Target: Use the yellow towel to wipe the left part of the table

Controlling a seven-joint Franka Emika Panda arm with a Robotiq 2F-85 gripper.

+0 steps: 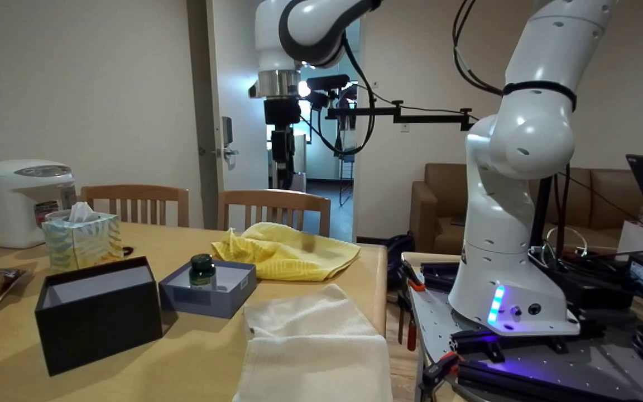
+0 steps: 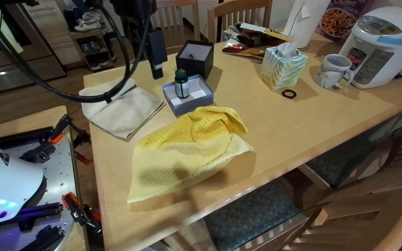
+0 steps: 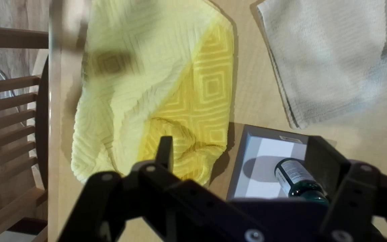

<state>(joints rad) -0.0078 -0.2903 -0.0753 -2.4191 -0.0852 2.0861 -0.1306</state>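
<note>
The yellow towel [image 1: 293, 254] lies crumpled and partly folded over on the wooden table [image 1: 204, 357]. It also shows in an exterior view [image 2: 187, 153], with pale and bright yellow sides, and in the wrist view [image 3: 166, 77]. My gripper [image 1: 284, 181] hangs above the table, pointing down, apart from the towel. It also shows in an exterior view [image 2: 157, 73]. In the wrist view, my gripper [image 3: 240, 151] has its fingers wide apart with nothing between them. The left finger overlaps the towel's near end in that view.
A shallow grey-blue box [image 2: 194, 105] beside the towel holds an upright green bottle [image 2: 181, 85]. A black box [image 1: 104, 324] and a beige cloth [image 2: 127, 111] lie nearby. A tissue box [image 2: 281, 69], mug [image 2: 333, 71] and water boiler [image 1: 25, 195] stand farther along. Chairs [image 1: 277, 204] line the edge.
</note>
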